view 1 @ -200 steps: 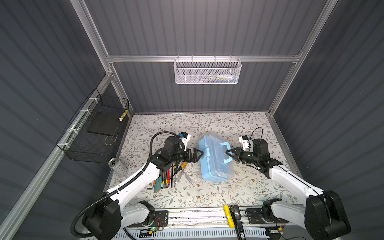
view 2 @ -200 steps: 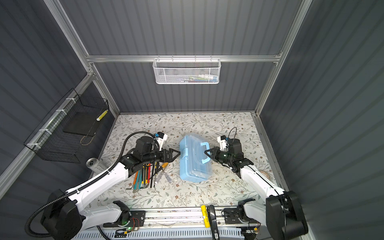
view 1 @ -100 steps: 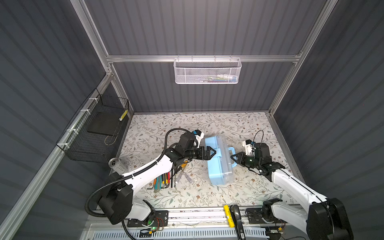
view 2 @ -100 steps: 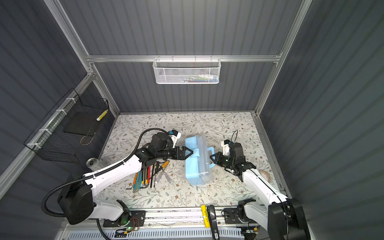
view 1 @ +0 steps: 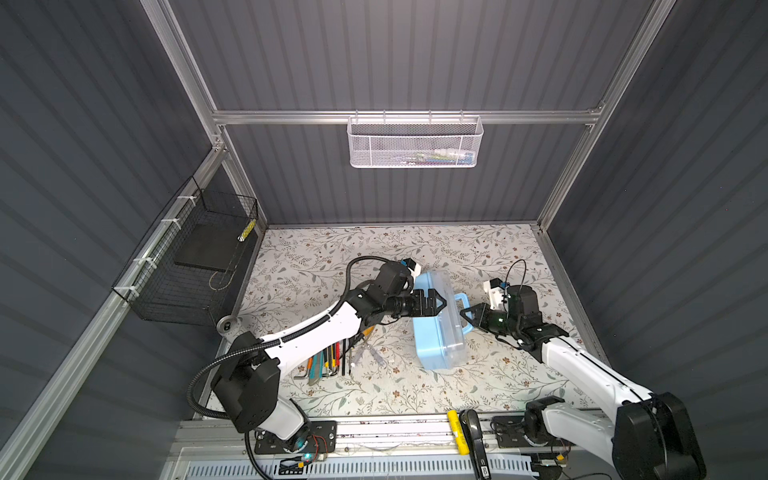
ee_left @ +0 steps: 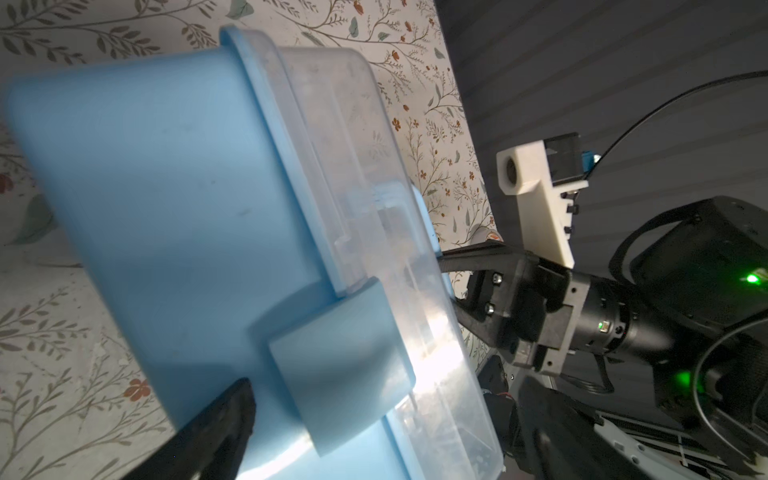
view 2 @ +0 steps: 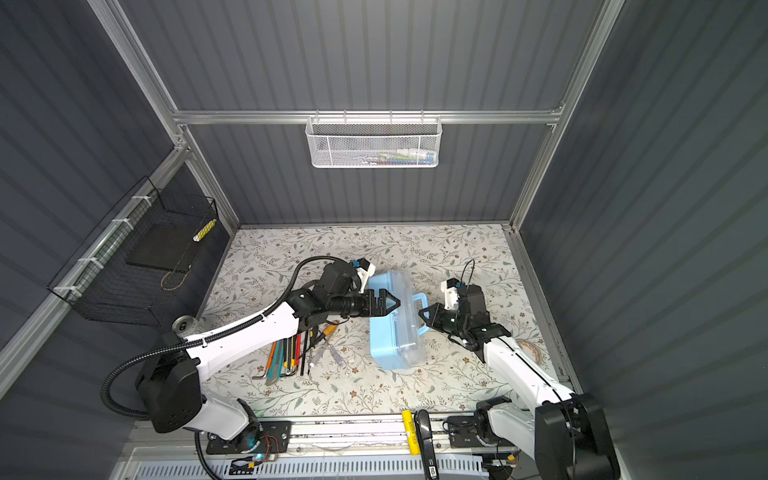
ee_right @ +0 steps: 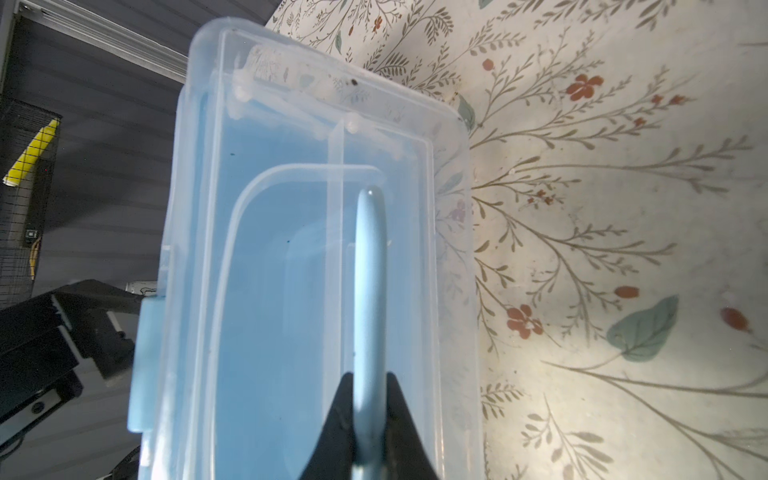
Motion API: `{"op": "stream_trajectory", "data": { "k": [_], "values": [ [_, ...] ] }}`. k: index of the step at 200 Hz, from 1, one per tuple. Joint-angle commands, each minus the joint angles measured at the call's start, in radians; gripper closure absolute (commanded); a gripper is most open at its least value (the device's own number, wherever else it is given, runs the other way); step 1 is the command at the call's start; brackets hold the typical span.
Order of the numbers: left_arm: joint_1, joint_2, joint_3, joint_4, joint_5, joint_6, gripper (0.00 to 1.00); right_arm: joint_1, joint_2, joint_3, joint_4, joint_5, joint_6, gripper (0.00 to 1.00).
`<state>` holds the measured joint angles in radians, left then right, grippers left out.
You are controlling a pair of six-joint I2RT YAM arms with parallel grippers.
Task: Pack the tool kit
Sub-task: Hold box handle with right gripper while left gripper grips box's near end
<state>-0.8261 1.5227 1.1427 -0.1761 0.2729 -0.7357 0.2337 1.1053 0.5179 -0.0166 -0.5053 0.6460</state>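
The tool kit is a light blue box with a clear lid. In both top views it is tipped up on its long side on the floral table, base facing left. My right gripper is shut on the arched blue handle; its place in a top view is. My left gripper stands open over the kit's upper edge. In the left wrist view its fingertips straddle the latch, one on the base side and one on the lid side.
Several loose hand tools lie on the table left of the kit, under the left arm. A black wire basket hangs on the left wall and a white mesh basket on the back wall. A small metal can sits at the table's left edge.
The kit has tipped from lying flat, lid up, onto its side and shifted slightly right. My left gripper moved right from beside the kit to over its latch edge.
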Motion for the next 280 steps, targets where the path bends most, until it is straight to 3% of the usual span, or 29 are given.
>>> {"op": "stream_trajectory", "data": {
  "k": [1, 74, 122, 149, 194, 222, 280],
  "values": [
    [-0.005, 0.021, 0.02, -0.057, 0.008, -0.012, 0.0, 0.006, 0.005, -0.013, 0.027, 0.027, -0.037, 1.0],
    [-0.021, 0.075, 0.022, -0.031, 0.049, -0.013, 0.01, 0.019, -0.021, -0.018, 0.014, 0.064, -0.049, 1.0],
    [-0.054, 0.111, 0.024, 0.01, 0.137, -0.009, 0.01, 0.061, -0.01, 0.012, 0.003, 0.106, -0.066, 1.0],
    [-0.089, 0.123, -0.014, 0.133, 0.169, 0.02, 0.0, 0.127, 0.001, 0.037, -0.022, 0.229, -0.099, 1.0],
    [-0.114, 0.147, -0.063, 0.303, 0.239, -0.019, 0.0, 0.199, 0.007, 0.078, -0.053, 0.316, -0.124, 1.0],
    [-0.115, 0.1, -0.039, 0.184, 0.169, 0.053, 0.01, 0.2, -0.019, 0.081, -0.058, 0.343, -0.12, 1.0],
    [-0.088, -0.08, -0.01, -0.124, -0.165, 0.232, 0.01, 0.205, -0.106, 0.145, -0.134, 0.415, -0.072, 1.0]
  ]
}}
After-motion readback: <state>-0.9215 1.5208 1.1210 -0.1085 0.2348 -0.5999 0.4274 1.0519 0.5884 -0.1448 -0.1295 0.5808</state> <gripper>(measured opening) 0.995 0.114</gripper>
